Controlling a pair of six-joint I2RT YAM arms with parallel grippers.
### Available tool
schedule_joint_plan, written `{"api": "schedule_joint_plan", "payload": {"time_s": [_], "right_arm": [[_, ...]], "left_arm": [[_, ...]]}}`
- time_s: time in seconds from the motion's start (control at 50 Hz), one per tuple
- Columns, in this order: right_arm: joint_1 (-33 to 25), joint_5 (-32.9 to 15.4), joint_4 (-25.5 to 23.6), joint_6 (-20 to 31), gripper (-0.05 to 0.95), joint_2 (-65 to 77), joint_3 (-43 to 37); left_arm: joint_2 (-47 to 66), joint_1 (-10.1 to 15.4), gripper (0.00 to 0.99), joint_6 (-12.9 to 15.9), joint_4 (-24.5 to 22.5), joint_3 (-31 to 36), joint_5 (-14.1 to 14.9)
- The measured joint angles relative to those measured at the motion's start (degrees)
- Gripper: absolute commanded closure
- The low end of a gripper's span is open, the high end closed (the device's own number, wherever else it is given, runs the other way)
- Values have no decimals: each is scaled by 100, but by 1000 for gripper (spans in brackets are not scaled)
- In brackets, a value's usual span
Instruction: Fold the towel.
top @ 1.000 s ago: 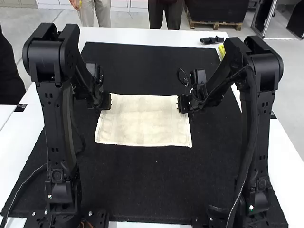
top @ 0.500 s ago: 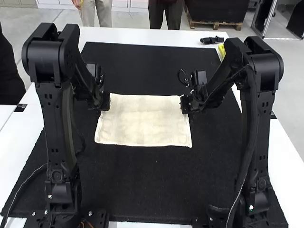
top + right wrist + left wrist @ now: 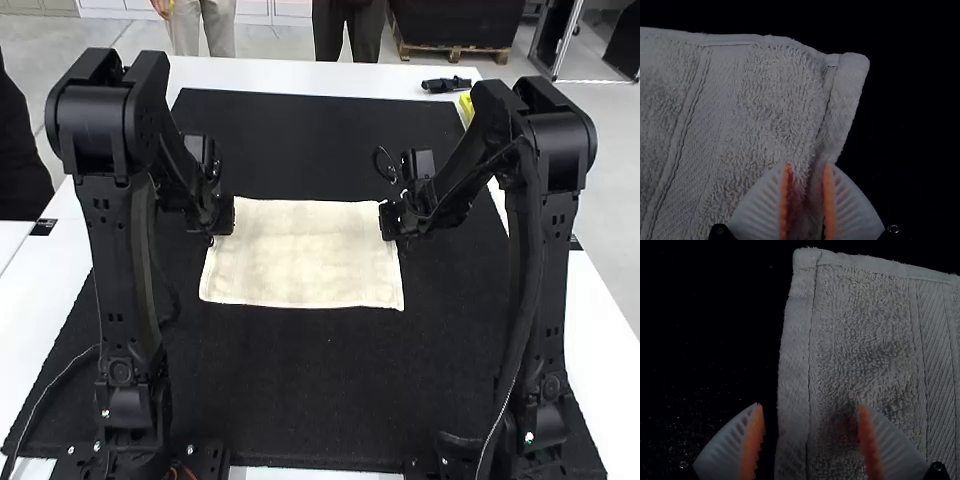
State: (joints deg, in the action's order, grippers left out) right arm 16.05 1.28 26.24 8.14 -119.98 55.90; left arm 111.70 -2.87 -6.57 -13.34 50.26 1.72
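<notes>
With my left gripper (image 3: 229,216), I am standing released over the towel's (image 3: 300,260) left edge; seen from its wrist, the fingers are part open and closing, one over black mat (image 3: 330,385), the other over terry cloth, with the hem running between them. With my right gripper (image 3: 385,220), I am grasping the towel near its far right corner: in its wrist view, the orange pads (image 3: 828,195) are closing in on a puckered ridge of cloth just inside the right hem.

Against the frame of a second ago, my right gripper is staying in place, and my left is staying nearly where it was. The towel is keeping its place and outline, lying spread as a pale rectangle on the mat, with its puckering at my right gripper.

The mat is lying on a white table (image 3: 600,340). A dark object (image 3: 445,85) is resting at the table's far right, with a yellow item (image 3: 467,106) just nearer, by the right arm (image 3: 545,250). A cable (image 3: 50,390) is curving over the near left.

The towel's near edge is running almost straight between its two near corners, and bare mat is stretching from there toward my arm bases. More mat is reaching beyond the far edge, between my two grippers.
</notes>
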Motion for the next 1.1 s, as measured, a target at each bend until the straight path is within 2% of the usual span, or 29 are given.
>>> {"api": "schedule_joint_plan", "payload": {"time_s": [0.04,0.12,0.3,0.62,0.9,1.1], "right_arm": [[2,31,0,0,877,0,0],[2,66,0,-11,903,4,0],[2,70,0,-7,903,7,0],[2,74,2,0,903,17,-4],[0,13,-33,2,903,227,-236],[-11,-9,70,28,903,498,-435]], "left_arm": [[0,0,702,-2,-7,-7,-2],[0,-2,728,-15,-50,-33,0],[-31,-2,966,-35,-155,-90,72],[-153,-2,967,-127,-192,-170,568],[-155,-20,967,-127,-199,-173,684],[-304,-245,967,-127,-232,-177,739]]}}
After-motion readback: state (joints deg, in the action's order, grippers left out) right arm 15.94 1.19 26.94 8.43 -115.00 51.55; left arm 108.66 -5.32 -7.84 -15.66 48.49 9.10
